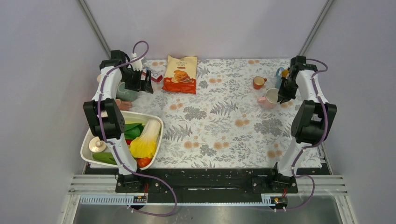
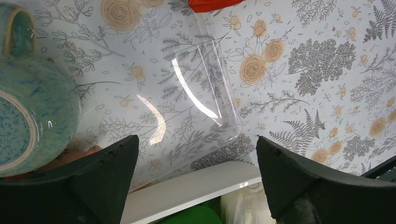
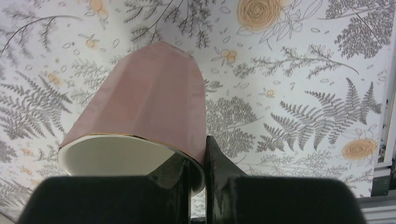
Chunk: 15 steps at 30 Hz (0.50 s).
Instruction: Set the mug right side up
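Pinching the rim of the pink mug, the right fingers are seen clenched on it — one finger inside the white mouth, the other against the outer wall. The mug is held tilted at the far right of the counter, its mouth turned up toward the arm and its base slanted down at the floral cloth; whether the base touches cannot be told. An orange cup is set just beyond it. At the far left, the left fingers are spread wide and nothing is held between them — below them a clear tray is laid on the cloth, with a teal mug just beside it, base turned up. A chip bag is laid near the far edge, and a white bin of vegetables is placed at the near left.
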Motion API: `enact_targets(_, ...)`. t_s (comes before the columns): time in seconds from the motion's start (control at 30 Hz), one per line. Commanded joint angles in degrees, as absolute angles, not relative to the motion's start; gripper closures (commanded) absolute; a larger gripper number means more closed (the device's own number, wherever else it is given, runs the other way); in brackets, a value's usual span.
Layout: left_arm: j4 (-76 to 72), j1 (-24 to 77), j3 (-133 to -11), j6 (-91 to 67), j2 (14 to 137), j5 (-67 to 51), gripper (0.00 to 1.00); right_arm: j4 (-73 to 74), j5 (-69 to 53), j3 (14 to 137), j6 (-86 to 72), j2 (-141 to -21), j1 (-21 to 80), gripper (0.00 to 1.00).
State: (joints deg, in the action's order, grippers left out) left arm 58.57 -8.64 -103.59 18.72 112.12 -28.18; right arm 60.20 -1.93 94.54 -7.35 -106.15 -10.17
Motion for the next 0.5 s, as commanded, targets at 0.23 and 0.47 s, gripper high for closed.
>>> enact_targets(0.23, 61.36, -8.61, -103.98, 23.27, 109.29, -23.91, 0.01, 58.67, -4.0, 105.76, -9.56, -118.38, -11.6, 1.0)
enact_targets(0.47, 63.44, -8.59, -105.68, 26.6, 109.27, -19.67, 0.01, 62.88, -2.4, 109.22, -7.87, -118.51, -11.6, 0.56)
